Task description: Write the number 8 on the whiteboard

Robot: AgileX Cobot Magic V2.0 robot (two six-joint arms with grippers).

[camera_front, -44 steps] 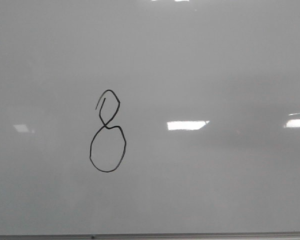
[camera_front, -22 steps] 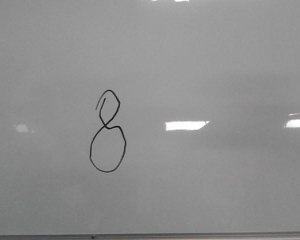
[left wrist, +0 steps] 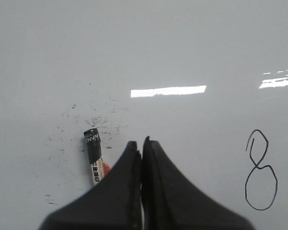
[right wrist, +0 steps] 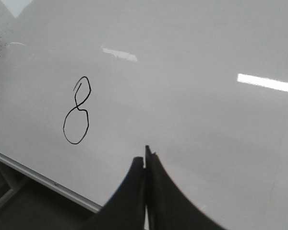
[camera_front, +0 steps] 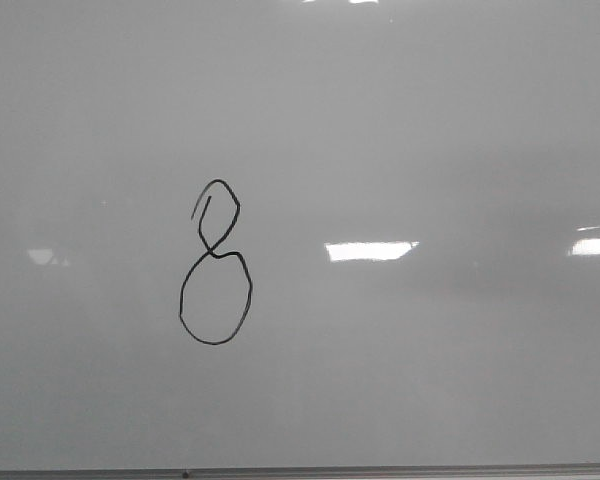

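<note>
A large, glossy, pale grey-white whiteboard (camera_front: 430, 130) fills the front view, a thin dark frame edge running along the bottom of the frame and bright rectangular light reflections (camera_front: 370, 251) lying right of centre and at the far right edge. On it, left of centre in the front view, stands the number 8 (camera_front: 216, 264), a thin black hand-drawn figure with a large round lower loop, a smaller narrow upper loop and a stray stroke inside the top.

In the left wrist view the same figure sits at the lower right of the frame, while the black left gripper (left wrist: 142, 146) rises from the bottom centre, its jaws pressed together with nothing between them. Just left of its tips a short marker (left wrist: 95, 162) with a black cap and a white and red printed label lies on the board, amid a scatter of small dark specks (left wrist: 103, 120).

In the right wrist view the black right gripper (right wrist: 145, 160) stands at bottom centre, jaws likewise pressed together and holding nothing, with the figure at centre left, above the board's frame edge.
</note>
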